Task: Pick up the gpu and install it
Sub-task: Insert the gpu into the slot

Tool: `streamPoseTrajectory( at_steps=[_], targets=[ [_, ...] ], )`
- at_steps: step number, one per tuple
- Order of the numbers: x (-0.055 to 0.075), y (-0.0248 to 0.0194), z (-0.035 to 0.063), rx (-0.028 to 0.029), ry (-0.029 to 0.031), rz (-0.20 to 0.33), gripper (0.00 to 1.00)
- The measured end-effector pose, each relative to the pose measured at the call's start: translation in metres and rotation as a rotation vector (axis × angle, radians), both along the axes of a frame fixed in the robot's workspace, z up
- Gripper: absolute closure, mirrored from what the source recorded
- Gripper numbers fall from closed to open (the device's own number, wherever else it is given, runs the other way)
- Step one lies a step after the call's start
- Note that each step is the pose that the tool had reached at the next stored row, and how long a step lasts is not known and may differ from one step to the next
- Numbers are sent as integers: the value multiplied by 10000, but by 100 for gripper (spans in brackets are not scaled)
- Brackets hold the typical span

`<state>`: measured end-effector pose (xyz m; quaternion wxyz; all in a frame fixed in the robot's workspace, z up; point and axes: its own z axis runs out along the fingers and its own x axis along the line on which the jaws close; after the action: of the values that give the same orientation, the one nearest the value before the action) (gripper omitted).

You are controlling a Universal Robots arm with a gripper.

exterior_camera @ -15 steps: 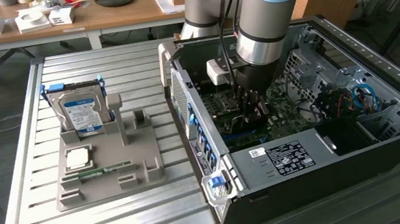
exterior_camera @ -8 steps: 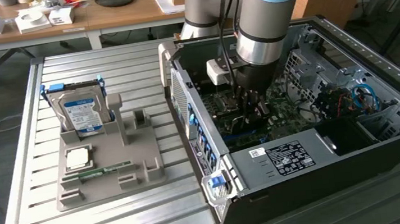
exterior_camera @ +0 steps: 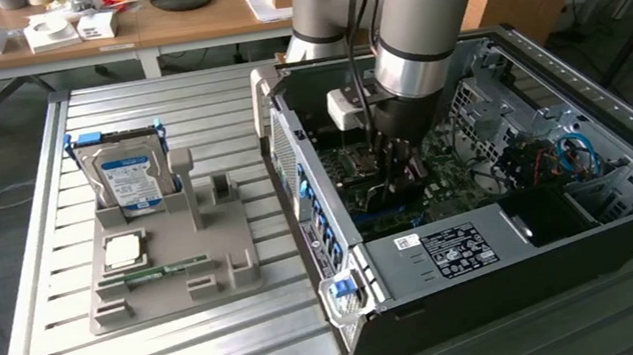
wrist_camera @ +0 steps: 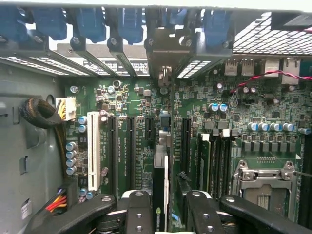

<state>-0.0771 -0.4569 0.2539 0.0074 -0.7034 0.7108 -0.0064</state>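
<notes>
The gpu (wrist_camera: 160, 195) is a thin black card seen edge-on, standing upright in a slot of the green motherboard (wrist_camera: 131, 97), with its metal bracket (wrist_camera: 165, 73) against the case's rear slots. My gripper (wrist_camera: 169, 196) straddles the card from above with its black fingers (wrist_camera: 139, 214) apart, and a gap shows on the card's side toward the processor socket. In the exterior view the gripper (exterior_camera: 397, 168) reaches down inside the open computer case (exterior_camera: 445, 252).
A black cable bundle (wrist_camera: 39, 112) and the processor socket (wrist_camera: 265, 180) flank the slots. Beside the case, a grey tray (exterior_camera: 227, 282) holds a blue-labelled hard drive (exterior_camera: 129, 176), a processor chip (exterior_camera: 122, 249) and a green memory stick (exterior_camera: 155, 272). A desk (exterior_camera: 157, 30) stands behind.
</notes>
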Motion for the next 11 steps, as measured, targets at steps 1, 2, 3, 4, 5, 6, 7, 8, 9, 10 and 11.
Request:
streamPoseTrajectory(
  at_steps=[1,2,3,4,5,6,7,8,9,10,11],
  targets=[
    [0,0,19,0,-1,0,67],
    [0,0,41,0,-2,0,67],
    [0,0,63,1,-3,0,67],
    [0,0,88,0,-4,0,67],
    [0,0,112,1,-4,0,67],
    [0,0,137,0,-4,0,67],
    [0,0,164,0,-5,-1,67],
    [0,0,192,0,-5,-1,67],
    [0,0,220,0,-6,-1,67],
    [1,0,248,0,-6,-1,67],
    [1,0,279,0,-6,-1,67]
  ],
)
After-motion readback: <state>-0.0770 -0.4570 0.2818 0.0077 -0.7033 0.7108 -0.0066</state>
